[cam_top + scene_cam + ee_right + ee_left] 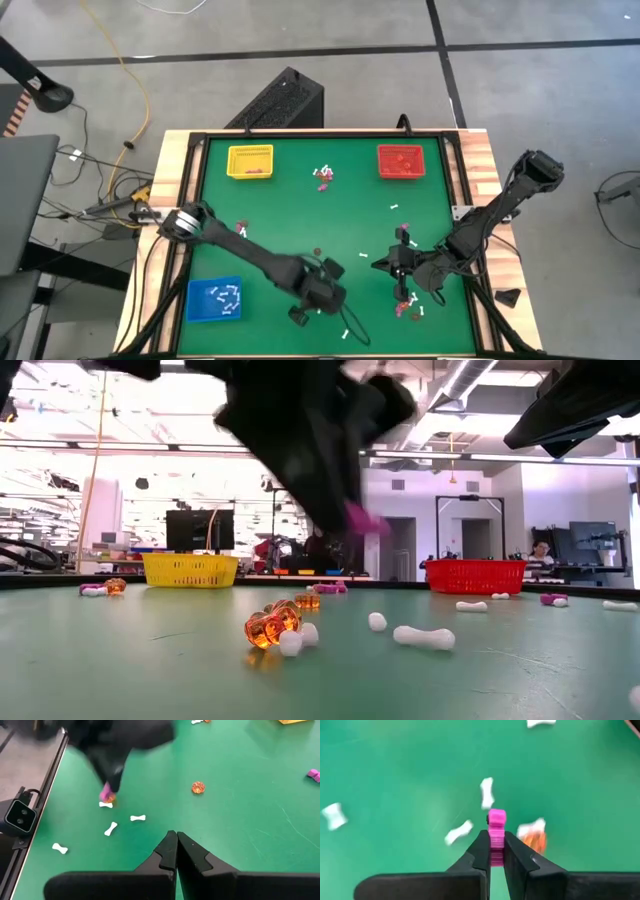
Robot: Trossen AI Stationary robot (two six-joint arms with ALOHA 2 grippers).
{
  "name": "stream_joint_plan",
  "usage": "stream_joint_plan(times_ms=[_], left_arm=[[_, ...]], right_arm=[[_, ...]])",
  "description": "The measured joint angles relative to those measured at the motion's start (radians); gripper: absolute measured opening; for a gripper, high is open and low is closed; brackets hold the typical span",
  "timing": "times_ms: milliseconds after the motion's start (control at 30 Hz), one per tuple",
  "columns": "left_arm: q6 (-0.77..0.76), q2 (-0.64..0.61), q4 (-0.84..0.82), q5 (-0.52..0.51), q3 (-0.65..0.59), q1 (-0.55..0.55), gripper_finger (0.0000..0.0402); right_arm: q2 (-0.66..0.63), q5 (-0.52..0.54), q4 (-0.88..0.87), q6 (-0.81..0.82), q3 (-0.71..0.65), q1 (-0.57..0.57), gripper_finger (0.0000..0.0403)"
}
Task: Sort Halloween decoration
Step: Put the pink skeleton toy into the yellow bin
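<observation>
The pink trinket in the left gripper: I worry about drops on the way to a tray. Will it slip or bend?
The pink trinket looks stiff: it juts straight from the shut left gripper. Its ribbed sides probably help grip. Only its lower end is pinched, so it might pivot.

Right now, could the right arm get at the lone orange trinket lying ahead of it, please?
Probably yes: the orange trinket lies alone on bare green mat ahead of the right gripper, which is shut and empty. The left gripper, shut on a pink trinket, is off to the side.
</observation>
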Motion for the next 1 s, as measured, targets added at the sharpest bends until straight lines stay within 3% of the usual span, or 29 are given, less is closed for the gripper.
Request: stream_joint_plan(times_ms=[167, 400, 567, 767, 1000], left_arm=[[-0.006, -0.218, 0.074, 0.058, -0.225, 0.156, 0.0013], [-0.126, -0.653, 0.243, -0.093, -0.704, 0.476, 0.0012], [-0.196, -0.885, 0.330, -0.159, -0.910, 0.739, 0.0011], [-0.309, -0.930, 0.321, -0.163, -0.963, 0.985, 0.0012], [-0.369, -0.840, 0.318, -0.146, -0.966, 1.121, 0.0030]], right_arm=[[0.000, 0.000, -0.006, 0.000, 0.000, 0.000, 0.0032], [0.000, -0.001, -0.015, 0.004, 0.000, 0.008, 0.0032], [0.000, 0.000, -0.024, -0.001, 0.000, 0.004, 0.0032], [0.000, 0.000, -0.030, -0.003, 0.000, -0.017, 0.0032], [0.000, 0.000, -0.031, 0.000, 0.000, -0.030, 0.0032]])
